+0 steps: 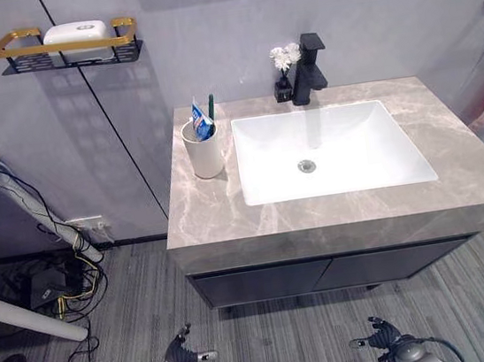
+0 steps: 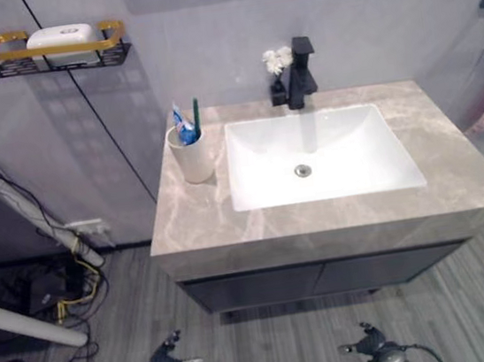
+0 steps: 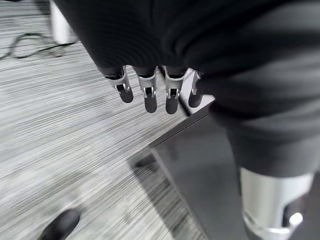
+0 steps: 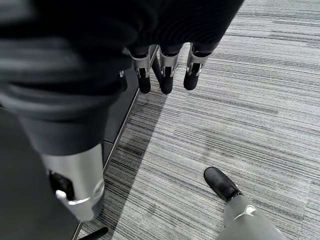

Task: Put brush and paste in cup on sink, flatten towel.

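Both arms hang low, the left hand [image 1: 183, 358] and right hand [image 1: 380, 336] with relaxed fingers, holding nothing.

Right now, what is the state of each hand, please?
Left hand: open, fingers relaxed, holding nothing, hanging low over the floor.
Right hand: open, fingers relaxed, holding nothing, also low over the floor.
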